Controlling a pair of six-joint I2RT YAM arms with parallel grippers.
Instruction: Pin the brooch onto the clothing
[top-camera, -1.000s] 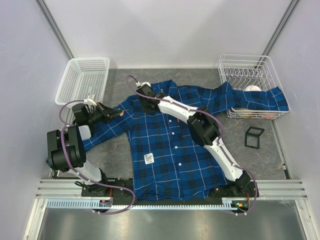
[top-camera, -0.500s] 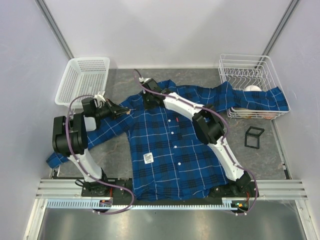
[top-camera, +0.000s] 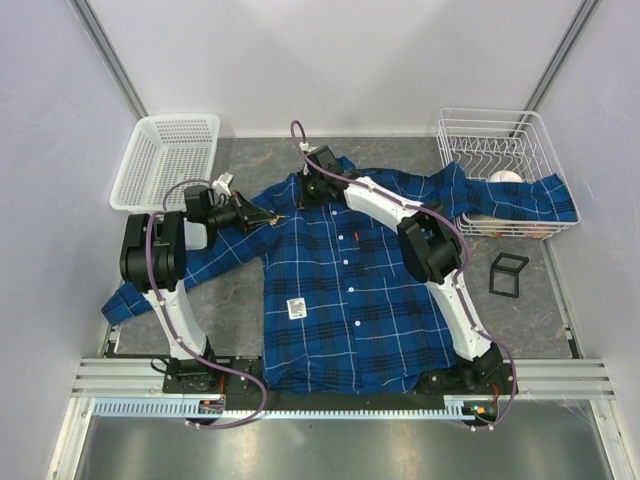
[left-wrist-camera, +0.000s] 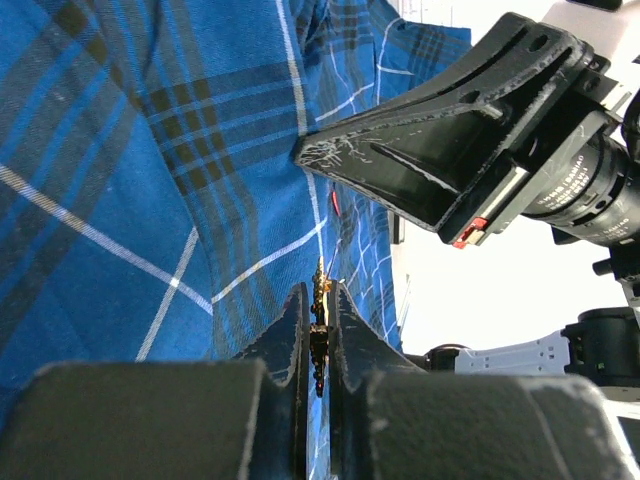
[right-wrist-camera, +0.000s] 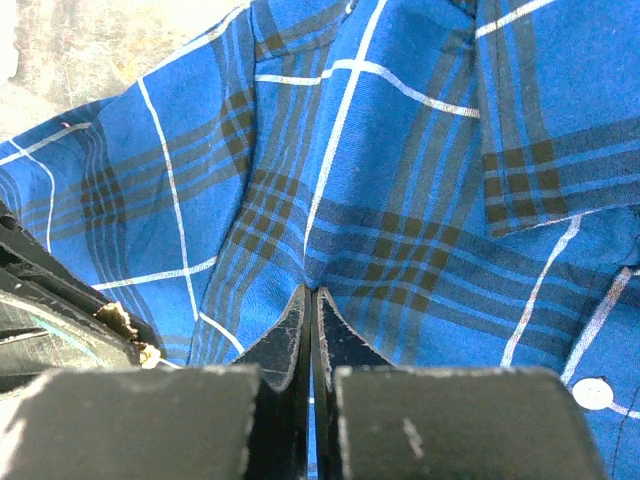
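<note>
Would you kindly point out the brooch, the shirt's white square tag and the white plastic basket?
brooch (left-wrist-camera: 320, 300): left wrist view, its gold upper tip.
white square tag (top-camera: 297, 309): top external view, its middle.
white plastic basket (top-camera: 165, 165): top external view, its bare floor.

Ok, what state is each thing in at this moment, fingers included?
brooch: clamped edge-on between the left fingers, not yet pinned.
shirt: spread flat, front up, buttoned, one sleeve draped into the wire rack.
left fingers: shut on the brooch.
right fingers: shut, apparently pinching a fold of the shirt below the collar.
wire rack: upright, holding the sleeve end.
</note>
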